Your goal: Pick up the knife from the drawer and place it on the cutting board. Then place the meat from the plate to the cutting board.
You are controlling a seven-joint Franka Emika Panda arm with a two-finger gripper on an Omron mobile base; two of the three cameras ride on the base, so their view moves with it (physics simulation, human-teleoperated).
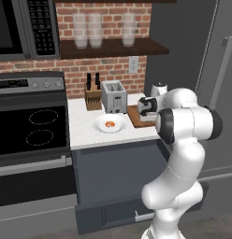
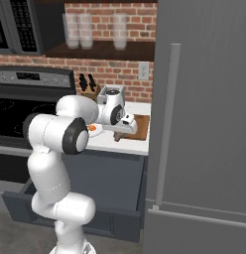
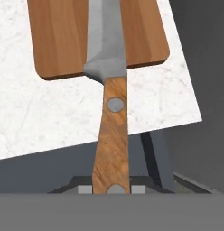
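Left base view: white plate on the pale counter, with the small orange meat in its middle. At 3 o'clock from the plate, the brown cutting board. Gripper above the board, partly hidden by the arm. Toaster at 12 o'clock from the plate, knife block at 11 o'clock. Drawer pulled open low down, under the counter.

Right base view: gripper at the near edge of the cutting board, closed tight on the knife, brown handle poking down. Plate and meat at 9 o'clock from the gripper, half hidden by the arm. Drawer open below.

Hand view: knife pinched by the handle, pointing to 12 o'clock, blade over the cutting board, handle over the counter. Whether the blade touches the board, cannot tell.
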